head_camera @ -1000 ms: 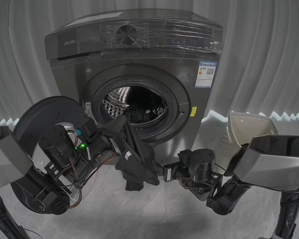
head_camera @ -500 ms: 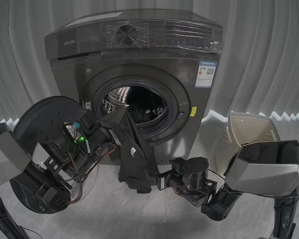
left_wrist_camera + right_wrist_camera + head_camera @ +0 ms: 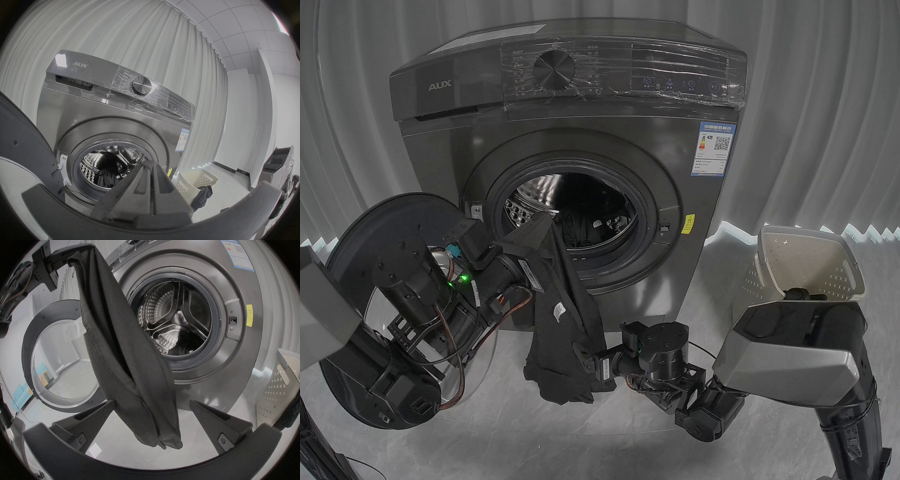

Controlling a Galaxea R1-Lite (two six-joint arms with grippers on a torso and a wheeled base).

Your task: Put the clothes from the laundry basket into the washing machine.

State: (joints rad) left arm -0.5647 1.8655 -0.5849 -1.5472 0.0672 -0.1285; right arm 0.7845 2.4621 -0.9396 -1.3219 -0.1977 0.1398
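In the head view, our left gripper (image 3: 540, 226) is clamped on the top of a dark garment (image 3: 562, 325), just in front of the washing machine (image 3: 581, 134), near the left rim of the drum mouth (image 3: 575, 212). The cloth hangs long, well below that opening. Our right gripper (image 3: 589, 364) sits low, at the garment's lower end. The open door (image 3: 387, 225) stands to the left, close to our left arm. The laundry basket (image 3: 806, 262) stands to the right.

In the left wrist view, the left fingers (image 3: 140, 193) are pressed together. Dark clothes (image 3: 106, 179) lie in the drum, and a dark piece (image 3: 203, 194) hangs from the basket.

In the right wrist view, the right gripper (image 3: 151, 404) is spread wide and grips nothing, with the garment hanging between its fingers.

We judge the trailing end to be the main risk. Fed in from the top alone, it may drape over the drum mouth's lip or slide back out. If the right gripper closes on it, that could tug it from the left pinch.
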